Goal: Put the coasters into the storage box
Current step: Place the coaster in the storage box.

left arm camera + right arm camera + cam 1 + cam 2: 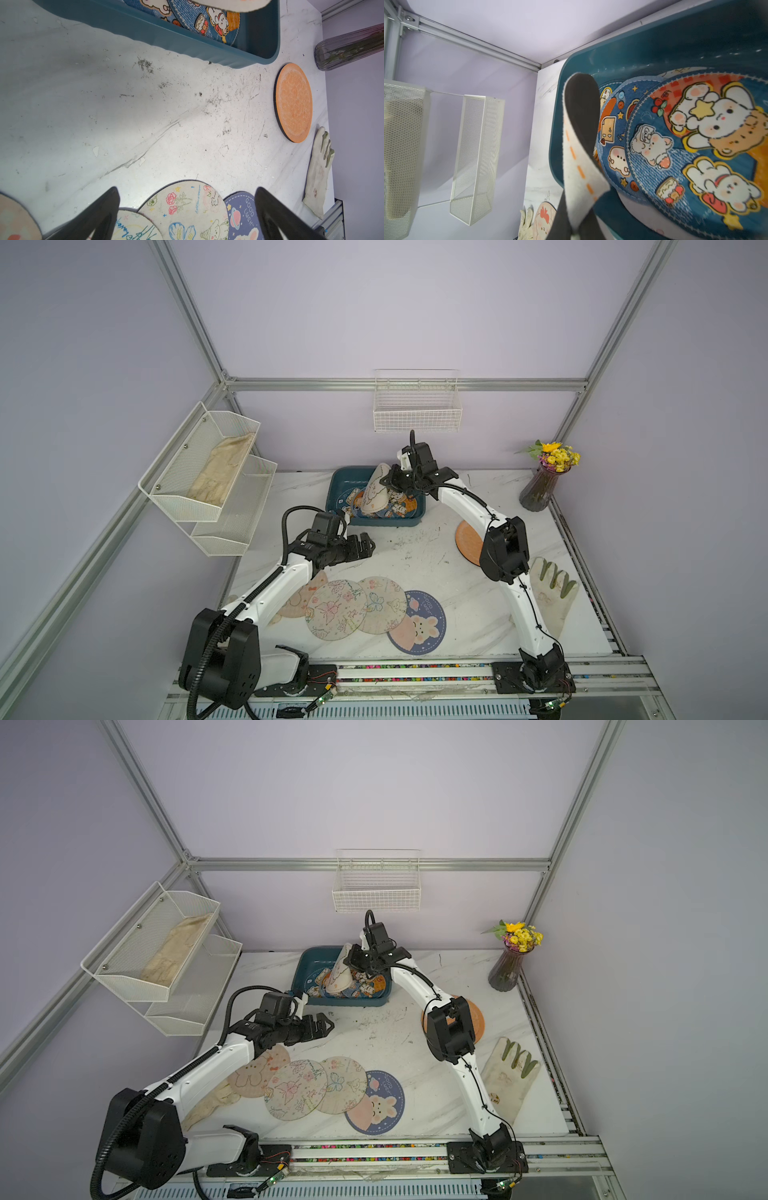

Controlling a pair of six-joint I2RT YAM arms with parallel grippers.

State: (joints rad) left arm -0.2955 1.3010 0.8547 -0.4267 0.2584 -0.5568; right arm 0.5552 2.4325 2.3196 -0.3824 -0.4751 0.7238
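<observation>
Bent round fabric coaster [374,491] over ribbed teal storage box [343,481]

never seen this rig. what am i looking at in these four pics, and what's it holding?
Two white robot arms stand at the near edge of the marble table, each ending in a two-finger pincer. Two pictures come from one stereo camera overhead; the other two come from a camera on each wrist. The right pincer is shut on a cream coaster, holding it steeply tilted over the teal storage box, where blue cartoon coasters already lie. The left pincer is open and empty above the table. Left on the table: an overlapping row of coasters near the front, an orange coaster and a work glove. A vase of flowers stands in a far corner.
</observation>
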